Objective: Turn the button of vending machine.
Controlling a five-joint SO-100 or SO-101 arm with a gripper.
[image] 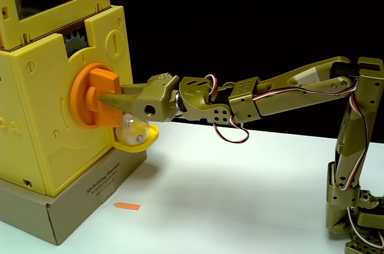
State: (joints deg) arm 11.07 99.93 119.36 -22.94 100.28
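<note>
Vending machine (42, 140), a boxy yellow capsule dispenser, stands on a grey cardboard box (72, 209) at the left of the fixed view, which raises its front to the reach of the olive arm (288, 89) stretched level from the right. Its orange button (93, 98) sits mid-front, and the gripper (105, 100) is opening at the bar handle. Below, a clear capsule (133, 132) rests in the yellow tray (150, 134).
</note>
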